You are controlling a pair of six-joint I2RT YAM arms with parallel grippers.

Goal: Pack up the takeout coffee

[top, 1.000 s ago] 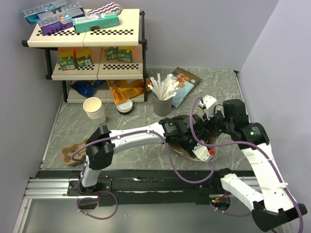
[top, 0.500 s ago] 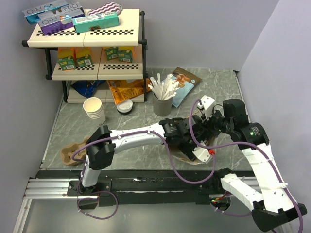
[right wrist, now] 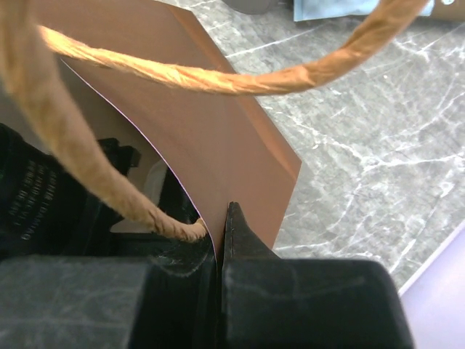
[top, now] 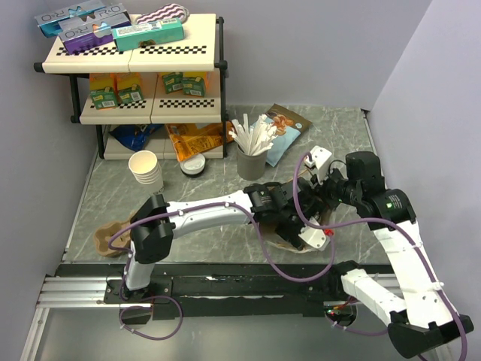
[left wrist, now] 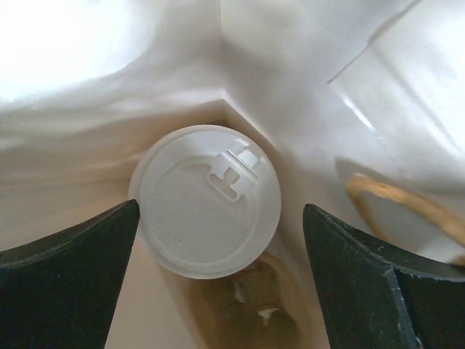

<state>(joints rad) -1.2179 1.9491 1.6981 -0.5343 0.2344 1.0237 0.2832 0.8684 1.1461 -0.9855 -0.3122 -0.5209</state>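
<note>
With the takeout coffee [left wrist: 205, 201] down inside the paper bag [right wrist: 218, 123], I note it sits against a fold in the bag's pale inner wall, lid up toward my wrist camera, sip tab showing. My left claw [left wrist: 220, 209] is spread wide, 1 finger on each side of the lid with a gap only on the right side, so it holds nothing. My right claw [right wrist: 220, 225] is pinched tight on the brown rim of the bag, and 1 twine handle [right wrist: 182, 76] loops across just above it. In the top view my left arm covers most of the bag on the bench [right wrist: 349, 109], so I cannot tell whether the bag stands straight or leans. My reading is that the cup is placed and the work left is getting my left claw out cleanly. Risks as I judge them: a spread finger could catch the lid edge or drag the bag wall on the way out, and either would tip the cup. The second handle [left wrist: 407, 203] lies close by my right-hand finger and could snag it. If my right claw slips off the rim, the mouth may sag onto my left claw. A straight, slow pull-out looks safest.
</note>
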